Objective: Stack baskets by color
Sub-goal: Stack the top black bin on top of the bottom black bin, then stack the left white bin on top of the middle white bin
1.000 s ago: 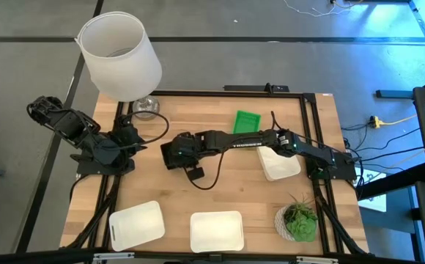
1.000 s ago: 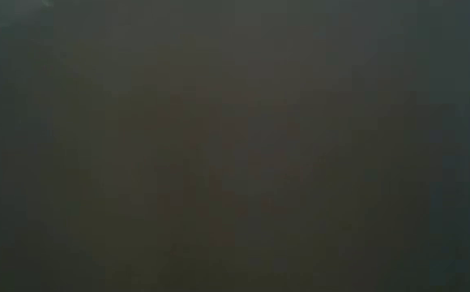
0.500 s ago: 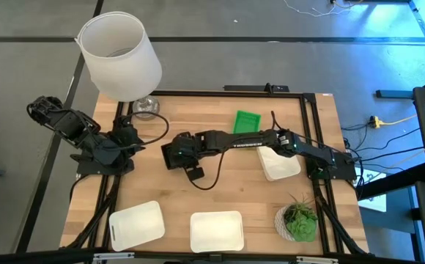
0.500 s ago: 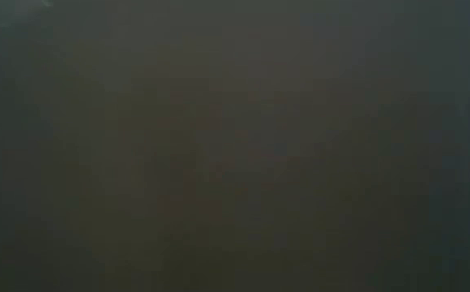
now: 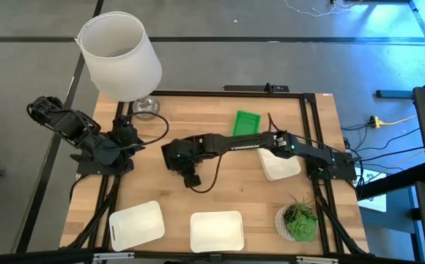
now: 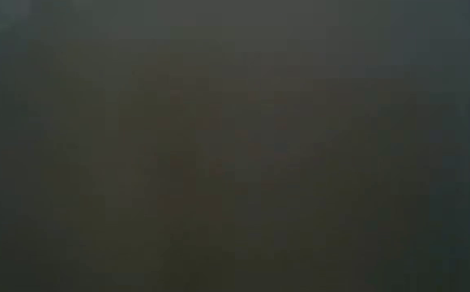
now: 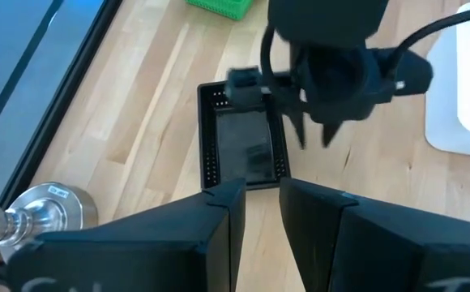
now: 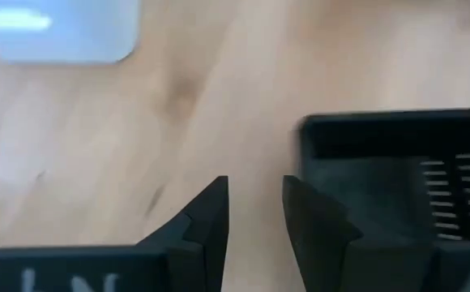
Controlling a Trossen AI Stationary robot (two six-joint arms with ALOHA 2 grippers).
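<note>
A black basket (image 7: 243, 154) lies flat on the wooden table left of centre; from above, my right gripper (image 5: 177, 155) covers most of it. That gripper is open, with its fingertips (image 7: 314, 136) just beside the basket's rim (image 8: 397, 134) and nothing between them. A green basket (image 5: 247, 121) rests at the far middle. Three white baskets lie apart: near left (image 5: 135, 224), near middle (image 5: 216, 231) and right (image 5: 278, 163). My left gripper (image 5: 130, 134) waits, open, at the table's left. The low view is dark.
A big white lamp (image 5: 121, 55) stands at the far left corner, on a shiny metal base. A potted plant (image 5: 298, 220) sits at the near right. A black frame rail (image 5: 264, 89) edges the far side.
My right gripper has rolled its wrist above the black basket, and the camera block and cable under it have swung a little toward the table's near edge. The baskets lie as before.
</note>
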